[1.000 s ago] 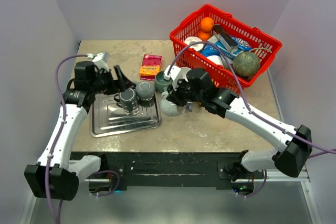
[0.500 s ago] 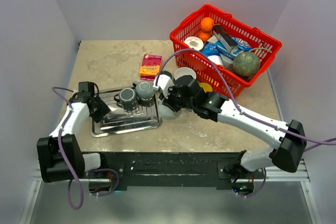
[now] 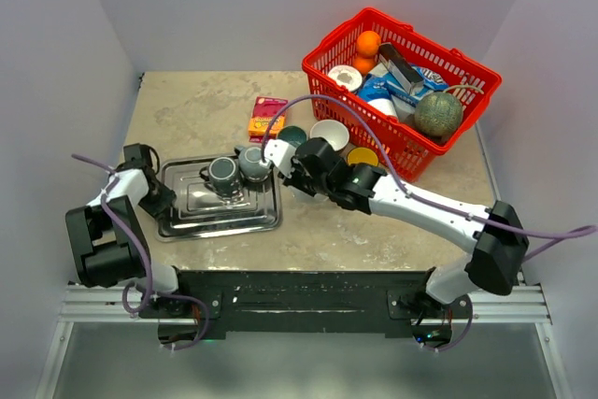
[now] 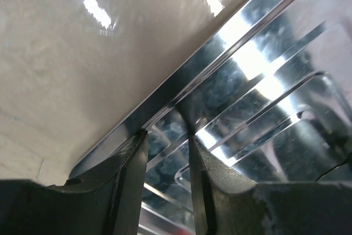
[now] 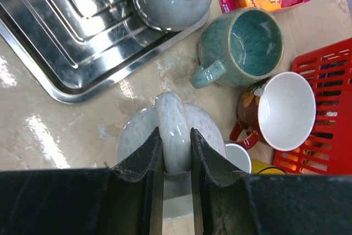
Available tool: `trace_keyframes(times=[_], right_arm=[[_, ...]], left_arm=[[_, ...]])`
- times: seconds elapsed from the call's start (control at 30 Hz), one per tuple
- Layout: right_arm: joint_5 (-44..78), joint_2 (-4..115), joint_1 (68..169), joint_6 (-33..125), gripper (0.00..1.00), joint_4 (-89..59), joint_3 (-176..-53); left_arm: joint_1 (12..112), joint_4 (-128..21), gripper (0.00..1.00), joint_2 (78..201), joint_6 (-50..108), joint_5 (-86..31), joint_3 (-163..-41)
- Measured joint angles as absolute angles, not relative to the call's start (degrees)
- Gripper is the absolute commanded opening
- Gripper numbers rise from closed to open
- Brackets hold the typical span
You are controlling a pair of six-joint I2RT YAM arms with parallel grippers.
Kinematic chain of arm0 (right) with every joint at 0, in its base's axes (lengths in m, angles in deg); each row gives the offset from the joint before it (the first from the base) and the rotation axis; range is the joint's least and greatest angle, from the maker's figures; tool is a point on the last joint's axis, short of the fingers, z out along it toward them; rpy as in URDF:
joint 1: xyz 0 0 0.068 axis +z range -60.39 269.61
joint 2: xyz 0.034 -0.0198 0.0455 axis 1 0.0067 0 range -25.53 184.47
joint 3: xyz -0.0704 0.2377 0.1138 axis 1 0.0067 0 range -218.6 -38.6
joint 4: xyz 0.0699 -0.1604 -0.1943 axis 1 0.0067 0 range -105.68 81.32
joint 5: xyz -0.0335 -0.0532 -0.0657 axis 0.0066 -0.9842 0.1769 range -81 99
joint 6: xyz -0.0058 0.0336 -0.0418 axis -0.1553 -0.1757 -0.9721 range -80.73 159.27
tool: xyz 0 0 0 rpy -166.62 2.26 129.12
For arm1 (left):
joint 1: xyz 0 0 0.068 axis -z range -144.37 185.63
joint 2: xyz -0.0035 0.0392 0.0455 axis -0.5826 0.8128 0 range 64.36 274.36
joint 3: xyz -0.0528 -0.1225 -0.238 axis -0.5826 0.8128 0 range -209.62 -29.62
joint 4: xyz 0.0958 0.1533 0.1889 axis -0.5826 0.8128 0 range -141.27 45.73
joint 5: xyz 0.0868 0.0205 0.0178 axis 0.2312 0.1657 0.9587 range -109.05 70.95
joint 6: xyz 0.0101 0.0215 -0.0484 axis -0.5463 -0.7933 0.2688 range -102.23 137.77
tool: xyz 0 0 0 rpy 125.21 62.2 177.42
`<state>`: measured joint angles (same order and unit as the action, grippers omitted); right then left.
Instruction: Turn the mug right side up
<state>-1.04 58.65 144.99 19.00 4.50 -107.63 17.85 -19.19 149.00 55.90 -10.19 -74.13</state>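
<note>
A pale grey speckled mug (image 5: 137, 141) lies on its side, handle up. My right gripper (image 5: 175, 131) is shut on that handle (image 5: 173, 119), just off the near right corner of the steel tray (image 5: 66, 92). In the top view the right gripper (image 3: 297, 175) covers the mug; I cannot tell whether the mug rests on the table. My left gripper (image 3: 161, 195) sits at the tray's left rim (image 3: 177, 226). In the left wrist view its fingers (image 4: 165, 135) stand a narrow gap apart over the tray rim (image 4: 220, 42), with nothing between them.
On the tray stand a dark mug (image 3: 222, 173) and an upside-down grey mug (image 3: 254, 162). A teal mug (image 5: 247, 48), a brown mug with a white inside (image 5: 286, 108) and a yellow cup (image 3: 363, 156) crowd the right side. A red basket (image 3: 402, 72) is at the back right, a sponge pack (image 3: 267, 117) behind the tray.
My left arm swung from the mugs on the tray down to the tray's left rim. My right gripper came down a little with the grey mug. The tray shifted slightly left.
</note>
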Motion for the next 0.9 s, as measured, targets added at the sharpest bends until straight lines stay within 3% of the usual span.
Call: trace_keyframes(times=[0.9], right_arm=[[-12.6, 80.81, 153.73, -6.53, 0.0, 6.8, -114.71]], left_arm=[[12.37, -23.06, 0.42, 157.4, 55.64, -11.31, -83.64]])
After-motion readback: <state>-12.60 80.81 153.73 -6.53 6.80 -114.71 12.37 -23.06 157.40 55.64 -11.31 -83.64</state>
